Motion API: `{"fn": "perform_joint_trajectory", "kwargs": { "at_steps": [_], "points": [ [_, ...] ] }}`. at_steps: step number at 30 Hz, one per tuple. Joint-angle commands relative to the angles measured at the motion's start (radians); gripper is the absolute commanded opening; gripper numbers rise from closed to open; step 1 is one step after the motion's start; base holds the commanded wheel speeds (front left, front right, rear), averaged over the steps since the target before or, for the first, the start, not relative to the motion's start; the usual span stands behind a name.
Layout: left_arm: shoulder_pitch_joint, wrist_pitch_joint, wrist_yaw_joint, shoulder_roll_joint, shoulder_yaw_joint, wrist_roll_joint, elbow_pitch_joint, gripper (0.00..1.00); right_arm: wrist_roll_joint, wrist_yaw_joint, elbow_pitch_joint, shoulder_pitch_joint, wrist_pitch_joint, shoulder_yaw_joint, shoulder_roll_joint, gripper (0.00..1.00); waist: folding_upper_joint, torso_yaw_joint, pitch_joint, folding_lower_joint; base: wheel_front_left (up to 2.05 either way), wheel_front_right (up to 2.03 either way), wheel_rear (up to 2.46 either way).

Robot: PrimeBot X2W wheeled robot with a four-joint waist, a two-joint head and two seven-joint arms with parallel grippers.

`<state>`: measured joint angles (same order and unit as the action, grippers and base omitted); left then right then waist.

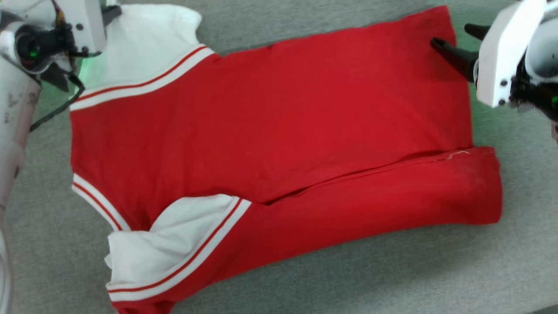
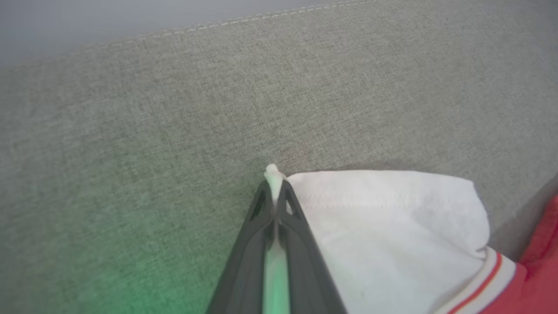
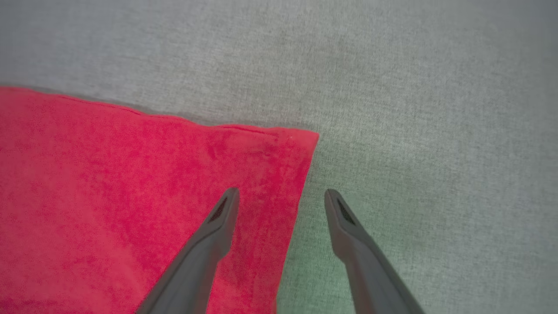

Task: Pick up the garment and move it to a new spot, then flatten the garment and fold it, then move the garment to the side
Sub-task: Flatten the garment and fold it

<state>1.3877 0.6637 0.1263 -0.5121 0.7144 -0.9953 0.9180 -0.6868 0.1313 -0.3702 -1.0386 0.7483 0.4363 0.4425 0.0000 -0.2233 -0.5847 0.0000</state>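
Observation:
The red jersey [image 1: 270, 131] lies spread across the grey cushion, plain red side up, its near long edge folded over the body. White lining [image 1: 144, 39] with striped trim shows at the far left and near left. My left gripper [image 2: 273, 183] is shut on the white lining's corner [image 2: 370, 226] at the far left. My right gripper [image 3: 282, 196] is open, straddling the jersey's right edge just short of its far right corner [image 3: 301, 139]; one finger [image 3: 218, 226] is over the red cloth, the other over bare cushion. No numerals show.
The grey woven cushion [image 1: 392, 270] surrounds the jersey. A stitched seam [image 2: 261, 19] marks its far edge in the left wrist view. A cable [image 1: 61, 109] hangs from my left wrist near the jersey's left trim.

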Motion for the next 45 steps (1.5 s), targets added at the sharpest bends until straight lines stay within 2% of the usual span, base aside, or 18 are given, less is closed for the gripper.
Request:
{"fn": "perform_joint_trajectory", "kwargs": {
  "at_steps": [1, 10, 11, 12, 13, 21, 28, 33, 45],
  "points": [
    [-0.028, 0.004, 0.003, 0.017, 0.018, -0.003, 0.012, 0.00, 0.001, -0.001, -0.027, -0.019, -0.001, 0.011, -0.005, 1.00, 0.0000, 0.019, -0.016, 0.0000, 0.00, 0.00, 0.00],
    [-0.029, -0.002, 0.003, 0.029, 0.057, -0.026, -0.008, 0.00, -0.022, -0.001, -0.241, -0.101, 0.003, 0.120, -0.040, 1.00, 0.0000, 0.044, -0.033, 0.0000, 0.00, 0.00, 0.00],
    [-0.029, -0.001, 0.003, 0.028, 0.060, -0.031, -0.011, 0.00, -0.027, -0.001, -0.252, -0.104, 0.001, 0.135, -0.041, 0.50, 0.0000, 0.044, -0.033, 0.0000, 0.00, 0.00, 0.00],
    [-0.030, 0.000, 0.003, 0.027, 0.064, -0.035, -0.014, 0.00, -0.031, -0.001, -0.261, -0.107, -0.004, 0.145, -0.040, 0.38, 0.0000, 0.045, -0.033, 0.0000, 0.00, 0.00, 0.00],
    [-0.031, 0.000, 0.003, 0.025, 0.068, -0.039, -0.016, 0.00, -0.037, -0.001, -0.269, -0.111, -0.010, 0.153, -0.040, 0.00, 0.0000, 0.045, -0.033, 0.0000, 0.00, 0.00, 0.00],
    [-0.039, -0.030, 0.003, 0.029, 0.088, -0.068, -0.025, 0.00, -0.084, -0.001, -0.330, -0.141, -0.075, 0.199, -0.029, 0.00, 0.0000, 0.046, -0.017, 0.0000, 0.00, 0.00, 0.00],
    [-0.053, -0.157, 0.004, 0.035, 0.088, -0.106, -0.074, 0.00, -0.128, -0.001, -0.328, -0.149, -0.218, 0.208, -0.010, 0.00, 0.0000, 0.077, 0.057, 0.0000, 0.00, 0.00, 0.00],
    [-0.124, -0.260, 0.004, 0.015, 0.109, -0.148, -0.194, 0.00, -0.165, -0.001, -0.305, -0.104, -0.273, 0.234, 0.033, 0.00, 0.0000, 0.112, 0.139, 0.0000, 0.00, 0.00, 0.00],
    [-0.414, -0.450, 0.004, -0.145, 0.136, -0.237, -0.582, 0.00, -0.256, -0.001, -0.140, 0.116, -0.311, 0.269, 0.205, 0.00, 0.0000, 0.178, 0.250, 0.0000, 0.00, 0.00, 0.00]
  ]
}}
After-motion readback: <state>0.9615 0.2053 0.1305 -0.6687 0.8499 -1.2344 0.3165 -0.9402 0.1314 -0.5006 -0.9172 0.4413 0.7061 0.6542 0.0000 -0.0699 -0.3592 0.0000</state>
